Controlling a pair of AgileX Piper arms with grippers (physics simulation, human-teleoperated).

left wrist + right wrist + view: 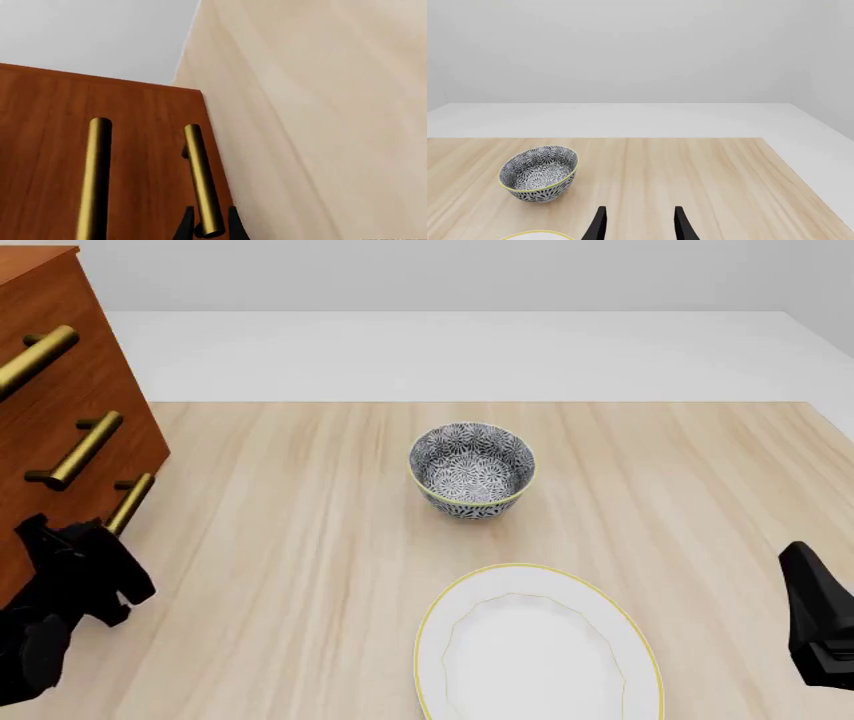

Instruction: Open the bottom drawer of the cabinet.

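The cabinet (54,310) stands at the table's far left, reddish-brown with three brass bar handles. Its bottom drawer (171,176) looks flush with the cabinet front. In the left wrist view my left gripper (212,227) has a black finger pressed against each side of the bottom drawer's handle (201,175), near the bar's end. In the front view the left gripper (110,532) sits at the lower end of that lowest handle (130,502). My right gripper (639,227) is open and holds nothing, low at the right edge (814,620), far from the cabinet.
A patterned blue-and-white bowl (471,468) sits mid-table, also seen in the right wrist view (539,172). A white plate with a yellow rim (424,645) lies nearer me. The light wooden table (294,540) ends at a white floor behind.
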